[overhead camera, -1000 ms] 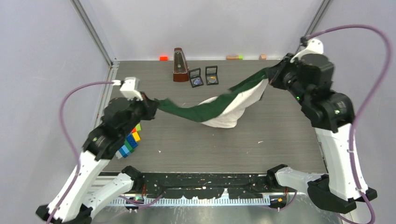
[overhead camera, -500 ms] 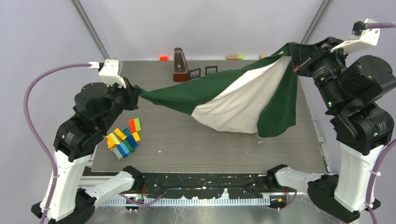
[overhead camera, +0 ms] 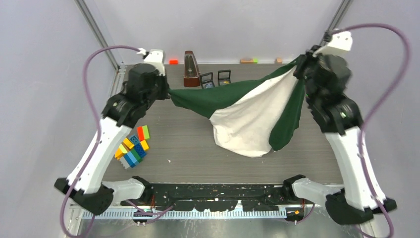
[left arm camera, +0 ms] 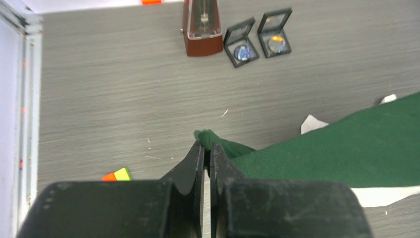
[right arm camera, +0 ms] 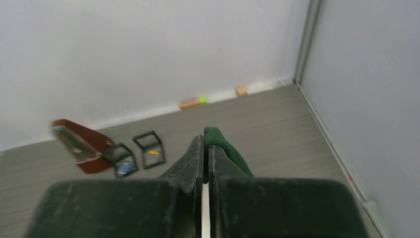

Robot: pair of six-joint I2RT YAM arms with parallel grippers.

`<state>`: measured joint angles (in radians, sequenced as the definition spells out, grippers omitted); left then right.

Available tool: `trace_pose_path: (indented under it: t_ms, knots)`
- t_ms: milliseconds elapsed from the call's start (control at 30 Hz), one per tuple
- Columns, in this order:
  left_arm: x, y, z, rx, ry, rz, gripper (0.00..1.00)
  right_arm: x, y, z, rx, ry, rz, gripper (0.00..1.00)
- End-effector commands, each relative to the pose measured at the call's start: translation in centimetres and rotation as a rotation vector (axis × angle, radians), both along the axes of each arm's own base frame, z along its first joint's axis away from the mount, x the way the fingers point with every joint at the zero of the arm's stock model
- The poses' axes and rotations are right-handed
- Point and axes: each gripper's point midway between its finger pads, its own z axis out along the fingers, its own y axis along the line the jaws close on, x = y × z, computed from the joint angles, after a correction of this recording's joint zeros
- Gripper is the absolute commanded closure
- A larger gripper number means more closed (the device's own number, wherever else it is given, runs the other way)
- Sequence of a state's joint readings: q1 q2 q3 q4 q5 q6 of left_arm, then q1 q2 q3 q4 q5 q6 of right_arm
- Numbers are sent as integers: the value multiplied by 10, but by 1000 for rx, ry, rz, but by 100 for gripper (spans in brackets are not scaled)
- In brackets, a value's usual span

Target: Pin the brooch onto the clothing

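The clothing (overhead camera: 246,124) hung over the table (overhead camera: 307,148) between the left gripper (left arm camera: 206,148) and the right gripper (right arm camera: 204,144), with one corner inside each pair of jaws. The metronome (left arm camera: 201,25) stood ahead of the left jaws, and two small cases (left arm camera: 240,43) stood just right of it. All three were ahead and left of the right jaws. The blocks (overhead camera: 132,148) lay behind the left jaws, to their left.

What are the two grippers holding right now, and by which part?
Both hold the T-shirt, stretched between them. The left gripper pinches a bunched dark green tip at one end; the right gripper pinches dark green fabric at the other.
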<state>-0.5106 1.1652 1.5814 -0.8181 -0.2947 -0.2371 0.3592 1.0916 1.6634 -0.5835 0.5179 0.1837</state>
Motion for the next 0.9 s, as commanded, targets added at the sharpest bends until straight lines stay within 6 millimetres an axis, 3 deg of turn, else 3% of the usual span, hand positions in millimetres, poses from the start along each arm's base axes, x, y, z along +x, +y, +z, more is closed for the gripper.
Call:
trace_pose_path:
  t_ms: [0,33,67,100,133,167,233,267,300,333,367,400,433,500,600,667,700,733,767,800,833,867]
  knots:
    - [40,-30,15,-72,-126,-62,100,55,-30,-25,9,23,-150,100]
    - [49,-38,15,-65,-157,-103,100,64,-43,-27,66,19,-150,100]
    - [58,-45,18,-71,-185,-133,100,75,-40,-26,98,21,-97,99]
    - [69,-52,14,-77,-176,-159,100,78,-66,-21,156,2,-146,99]
    - [76,-59,19,-92,-171,-188,100,85,-64,-7,186,-24,-89,100]
    - [83,-63,27,-102,-170,-199,100,84,-83,5,221,-54,-115,100]
    - [92,-71,63,-131,-224,-225,100,89,-95,32,225,-92,-106,100]
    - [97,-74,76,-139,-251,-231,100,77,-95,69,211,-172,-94,100]
    - [98,-80,92,-158,-283,-258,100,78,-100,75,197,-173,-103,100]
    - [102,-81,107,-171,-310,-266,100,63,-98,109,181,-250,-93,100]
    - [104,-83,119,-182,-327,-273,100,61,-100,117,170,-261,-96,100]
    - [105,-82,131,-195,-345,-275,100,42,-95,147,155,-336,-79,100]
    - [107,-81,140,-209,-359,-274,100,35,-93,156,147,-357,-70,100]
    - [106,-78,160,-238,-398,-284,100,0,-79,193,130,-458,-18,100]
    - [103,-74,173,-263,-431,-311,100,-29,-61,199,135,-484,57,100]
    - [95,-75,170,-274,-434,-360,100,-52,-53,187,178,-479,77,100]
    - [90,-76,167,-279,-438,-396,100,-67,-46,171,199,-458,95,100]
    - [91,-77,146,-277,-405,-420,100,-106,-34,173,234,-503,129,100]
    - [88,-74,132,-275,-392,-427,100,-94,-28,141,275,-422,163,99]
    - [88,-69,114,-263,-370,-410,100,-134,-15,140,327,-468,202,99]
    - [86,-59,91,-249,-335,-372,100,-122,-12,101,390,-384,213,99]
    - [83,-47,70,-237,-300,-318,100,-157,-1,94,465,-428,246,99]
